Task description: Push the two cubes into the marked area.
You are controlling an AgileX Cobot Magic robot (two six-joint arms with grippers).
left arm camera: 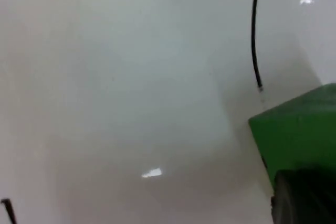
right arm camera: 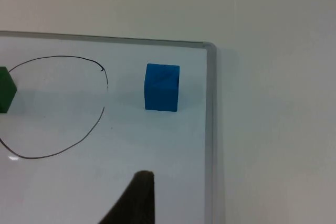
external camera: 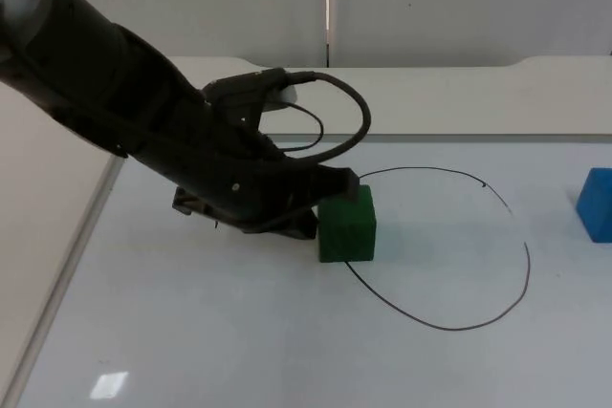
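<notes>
My left gripper (external camera: 320,212), grip state unclear, touches the green cube (external camera: 347,226); I should push straight across the line (external camera: 449,327), low and slow.

The tabletop (external camera: 191,332) is white and glossy, with a raised pale border along its left and far sides; beyond the far border a cream ledge runs to the grey partition wall (external camera: 459,7); a thin black outline (external camera: 516,298), roughly oval and open in places, is drawn on the surface; a green cube (external camera: 348,226) rests flat on the outline's left edge, straddling the line; a blue cube (right arm camera: 161,87) sits upright outside the outline, to its right, near the tabletop's right border and well apart from the green one.
</notes>
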